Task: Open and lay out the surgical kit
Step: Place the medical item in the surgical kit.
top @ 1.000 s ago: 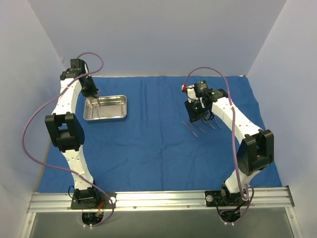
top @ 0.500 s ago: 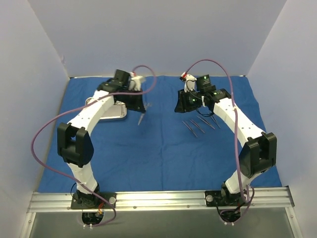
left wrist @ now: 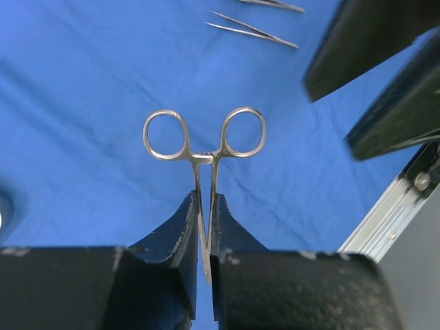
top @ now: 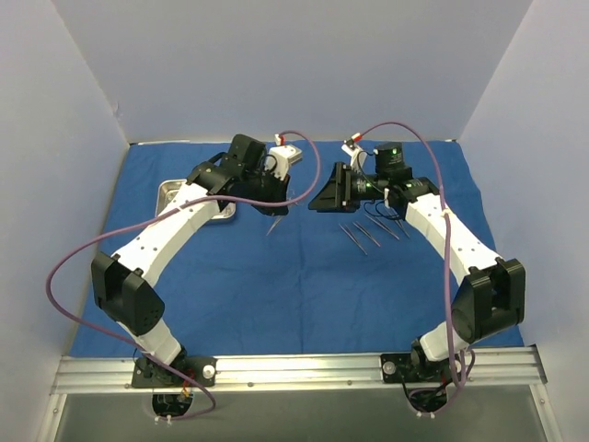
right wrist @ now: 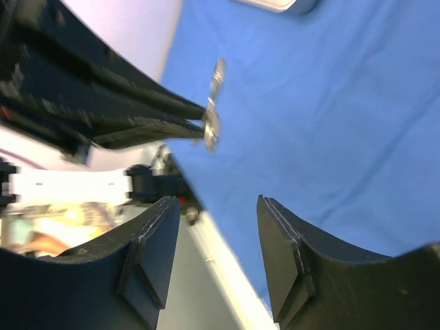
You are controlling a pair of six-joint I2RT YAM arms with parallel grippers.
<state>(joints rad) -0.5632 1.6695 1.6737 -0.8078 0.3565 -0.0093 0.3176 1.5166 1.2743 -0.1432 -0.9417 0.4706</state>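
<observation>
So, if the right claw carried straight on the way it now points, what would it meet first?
Most likely the ring-handled instrument pinched in the left claw, which sits ahead of the open right claw and slightly off its centre line; depth is hard to judge.

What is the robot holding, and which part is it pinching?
The left gripper pinches the silver scissors by the thin shanks, just below the finger rings. The right gripper is open, holding nothing.

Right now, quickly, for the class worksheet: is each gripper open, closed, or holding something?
Left gripper: closed on the scissor-like tool, below its ring handles.
Right gripper: open, holding nothing.
</observation>
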